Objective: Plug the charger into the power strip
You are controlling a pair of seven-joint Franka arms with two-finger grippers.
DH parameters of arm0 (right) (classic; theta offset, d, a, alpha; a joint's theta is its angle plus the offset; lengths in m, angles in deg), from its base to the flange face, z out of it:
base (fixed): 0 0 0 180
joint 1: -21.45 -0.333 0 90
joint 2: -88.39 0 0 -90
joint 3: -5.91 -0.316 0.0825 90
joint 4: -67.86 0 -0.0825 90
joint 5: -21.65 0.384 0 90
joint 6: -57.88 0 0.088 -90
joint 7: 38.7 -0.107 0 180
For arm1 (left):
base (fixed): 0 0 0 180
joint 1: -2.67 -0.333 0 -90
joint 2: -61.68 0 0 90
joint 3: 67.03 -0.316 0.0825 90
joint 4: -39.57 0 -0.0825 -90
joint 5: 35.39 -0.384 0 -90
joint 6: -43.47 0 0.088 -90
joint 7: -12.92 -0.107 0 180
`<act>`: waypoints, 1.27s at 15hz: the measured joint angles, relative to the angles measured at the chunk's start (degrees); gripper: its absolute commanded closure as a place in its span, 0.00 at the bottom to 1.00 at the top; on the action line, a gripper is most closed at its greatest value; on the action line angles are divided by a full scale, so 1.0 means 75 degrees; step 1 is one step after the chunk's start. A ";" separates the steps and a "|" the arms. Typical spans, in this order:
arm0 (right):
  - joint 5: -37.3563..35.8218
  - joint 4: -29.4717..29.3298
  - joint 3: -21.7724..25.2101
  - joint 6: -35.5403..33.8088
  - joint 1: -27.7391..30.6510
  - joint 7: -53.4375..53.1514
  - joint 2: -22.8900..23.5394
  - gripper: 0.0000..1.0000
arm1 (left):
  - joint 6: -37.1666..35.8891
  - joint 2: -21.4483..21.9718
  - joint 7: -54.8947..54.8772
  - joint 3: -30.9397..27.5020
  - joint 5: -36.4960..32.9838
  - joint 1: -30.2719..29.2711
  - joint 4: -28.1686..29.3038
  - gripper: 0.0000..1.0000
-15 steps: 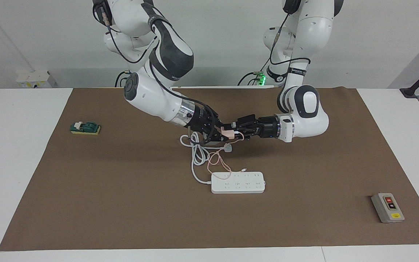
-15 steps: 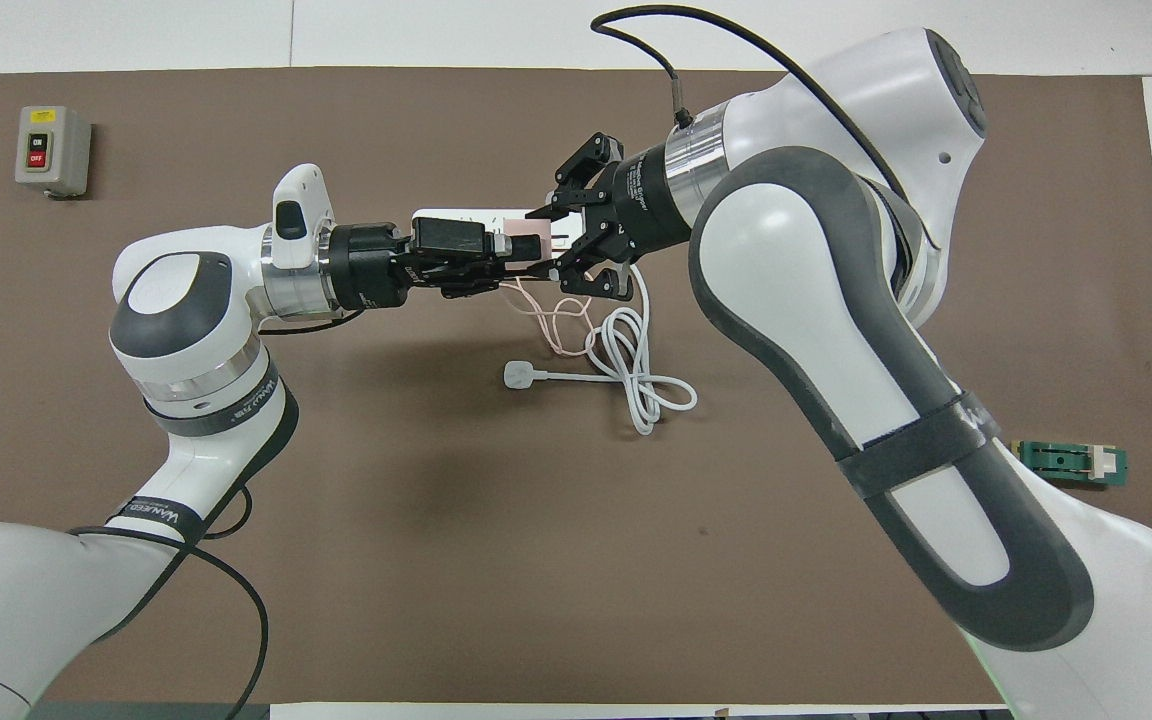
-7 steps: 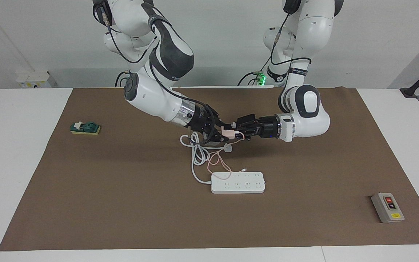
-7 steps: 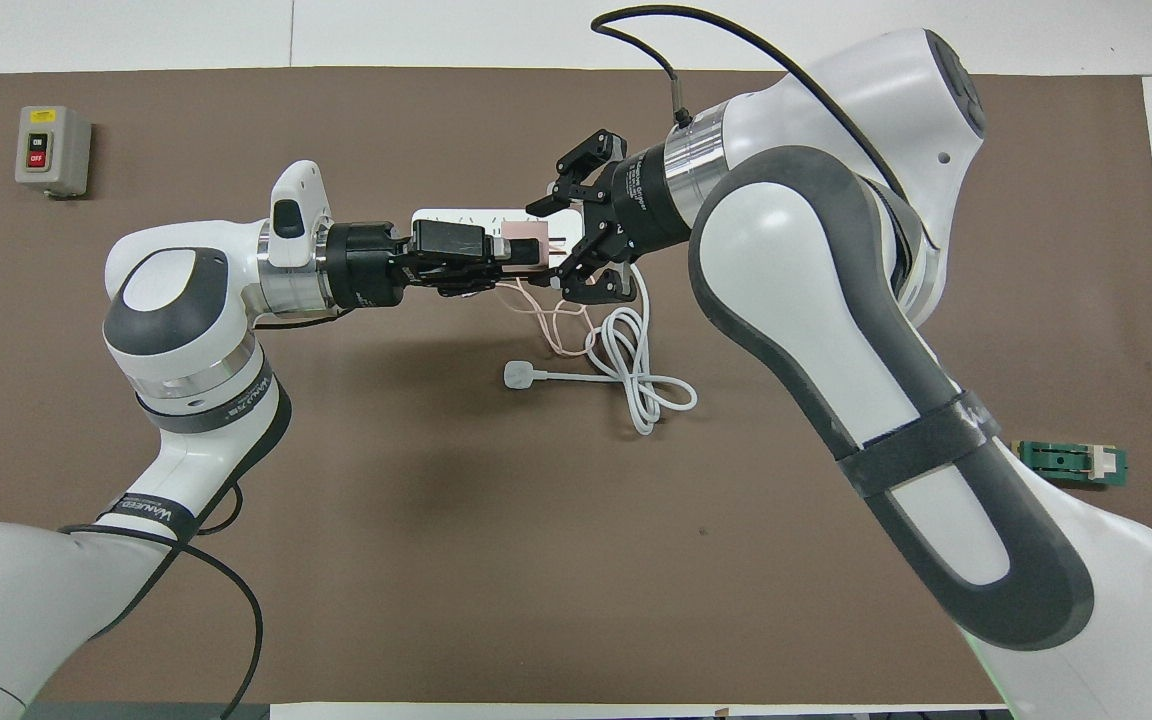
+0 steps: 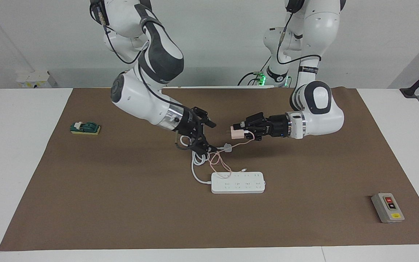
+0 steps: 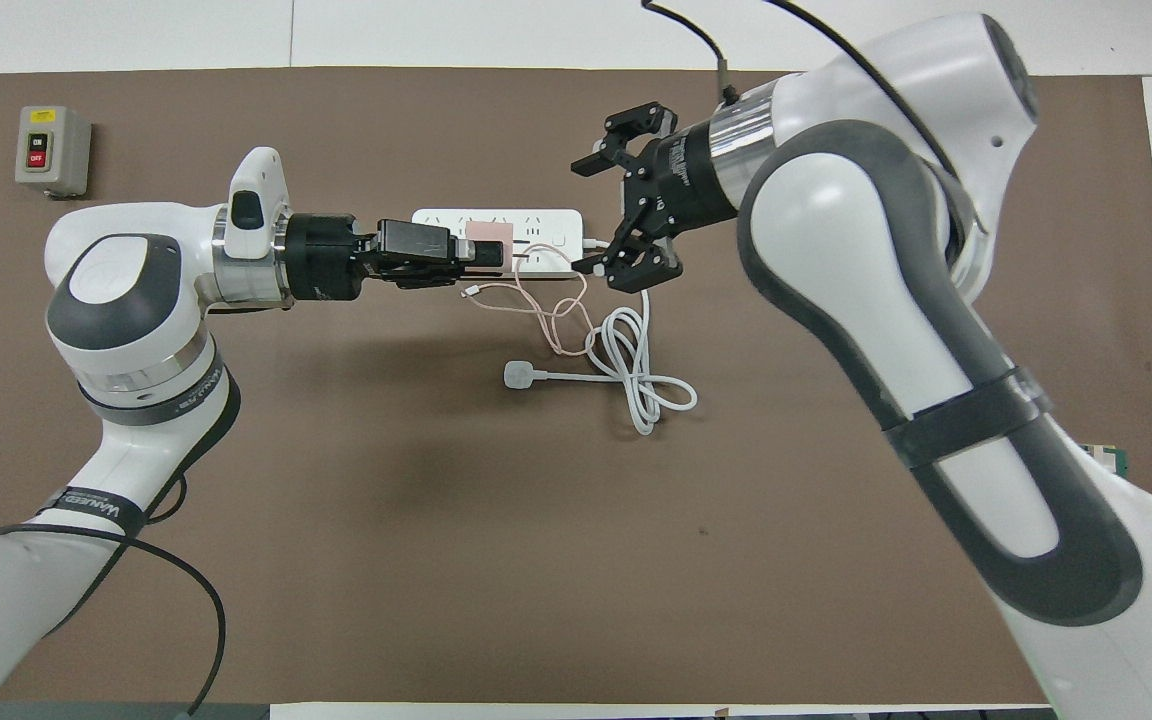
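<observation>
Left gripper (image 5: 239,133) clamps the pink charger (image 5: 236,134) in air over the cords, its cable trailing down. Right gripper (image 5: 203,135) spread wide, empty, over white cord coil (image 6: 636,375). Power strip (image 5: 238,182) on mat, sockets free. Left to do, imo: lower charger, align prongs w/ socket, push in.

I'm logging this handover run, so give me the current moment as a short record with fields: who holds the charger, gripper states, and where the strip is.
charger: held in the air by the left gripper, cable hanging to the mat
left gripper: shut on the charger
right gripper: open, apart from the charger, over the white cord
power strip: flat on the mat, nothing plugged in
plugged in: not yet
</observation>
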 measured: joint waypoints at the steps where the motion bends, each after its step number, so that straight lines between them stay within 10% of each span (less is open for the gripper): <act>1: -0.0048 -0.0054 0.0013 -0.0213 0.0335 0.0107 -0.0043 0.00 | -0.0018 0.0123 -0.0001 -0.0007 -0.0529 -0.0139 -0.0035 1.00; 9: -0.2182 -0.0156 0.0036 -0.2639 0.2269 0.4631 -0.0660 0.00 | -0.0043 0.0512 -0.0133 0.0067 -0.4794 -0.0274 -0.0763 1.00; 19: -0.5475 -0.0095 0.0042 -0.3176 0.2703 1.1911 -0.1578 0.00 | 0.2367 0.0222 -0.2500 0.0145 -0.9150 0.2147 -0.1073 1.00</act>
